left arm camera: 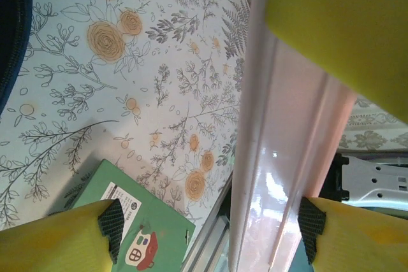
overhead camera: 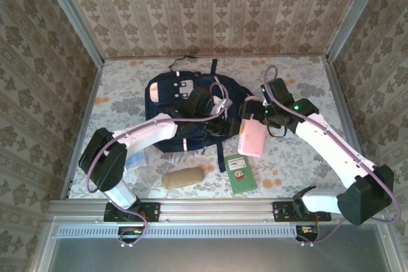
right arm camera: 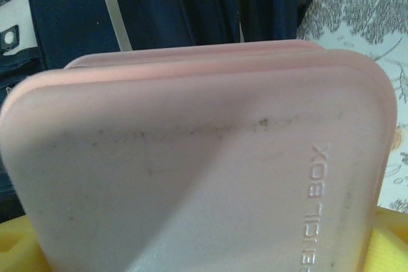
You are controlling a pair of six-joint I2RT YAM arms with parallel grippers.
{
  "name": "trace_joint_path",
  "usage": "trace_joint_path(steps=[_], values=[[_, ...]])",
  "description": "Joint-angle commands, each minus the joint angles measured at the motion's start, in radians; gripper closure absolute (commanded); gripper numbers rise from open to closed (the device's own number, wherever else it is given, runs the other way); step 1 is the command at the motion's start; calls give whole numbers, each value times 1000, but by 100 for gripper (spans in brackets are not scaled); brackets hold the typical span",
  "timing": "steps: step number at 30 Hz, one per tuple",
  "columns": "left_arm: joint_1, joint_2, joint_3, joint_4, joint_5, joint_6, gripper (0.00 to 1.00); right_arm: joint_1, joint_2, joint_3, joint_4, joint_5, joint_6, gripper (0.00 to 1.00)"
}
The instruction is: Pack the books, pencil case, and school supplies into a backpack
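Floral cloth (overhead camera: 287,176) is covering the table under patterned walls, and the packing is looking only partway along. The backpack (overhead camera: 167,90) is lying at the back of the table; whether anything is sitting inside it I cannot tell. A green book (overhead camera: 240,174) and a tan pouch (overhead camera: 183,178) are lying out near the front edge. A blue-and-white packet (overhead camera: 136,160) is peeking from under the left arm, so those three are waiting to go in. The right gripper (right arm camera: 204,246) is clamping the pink pencil case (overhead camera: 252,138), holding it just beside the backpack's right side. The left gripper (left arm camera: 210,230) is standing with its fingers apart. The case's edge is running between them, close against one pad (left arm camera: 312,234) and clear of the other.
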Motion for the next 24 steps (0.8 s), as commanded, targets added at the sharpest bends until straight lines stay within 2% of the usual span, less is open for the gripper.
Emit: trace_joint_path(steps=[1,5,10,18,24], values=[[-7,29,50,29,29,22,26,8,-20,52,31,-145,87,17],[-19,34,65,44,35,19,27,8,-17,57,35,-146,101,17],[-24,-3,47,75,38,15,29,6,-18,57,13,-71,101,17],[-31,-18,-9,167,58,-37,29,4,-5,56,32,-41,130,17],[-37,-40,-26,160,52,-39,27,-18,6,66,27,5,131,16]])
